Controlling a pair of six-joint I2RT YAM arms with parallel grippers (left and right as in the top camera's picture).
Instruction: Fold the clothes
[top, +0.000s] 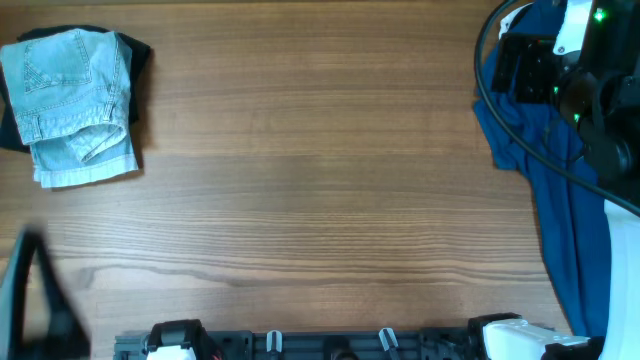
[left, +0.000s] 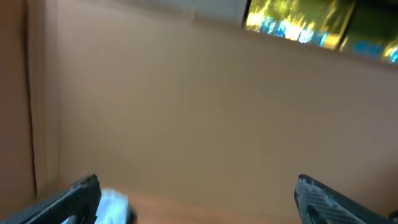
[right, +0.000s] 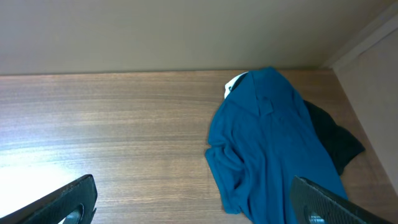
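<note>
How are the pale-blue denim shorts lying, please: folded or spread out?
Folded: the denim shorts lie as a compact bundle, leg hems stacked, atop a black garment.

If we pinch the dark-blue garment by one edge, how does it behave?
Probably floppy: the dark-blue garment lies rumpled in soft folds, so it should drape. A push would likely bunch it, not slide it. It overlaps a black garment, which may drag along.

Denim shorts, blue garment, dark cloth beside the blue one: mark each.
denim shorts (top: 75, 100): overhead view, middle of the folded denim.
blue garment (right: 267, 143): right wrist view, middle of the fabric.
dark cloth (right: 341, 142): right wrist view, part showing right of the blue garment.
</note>
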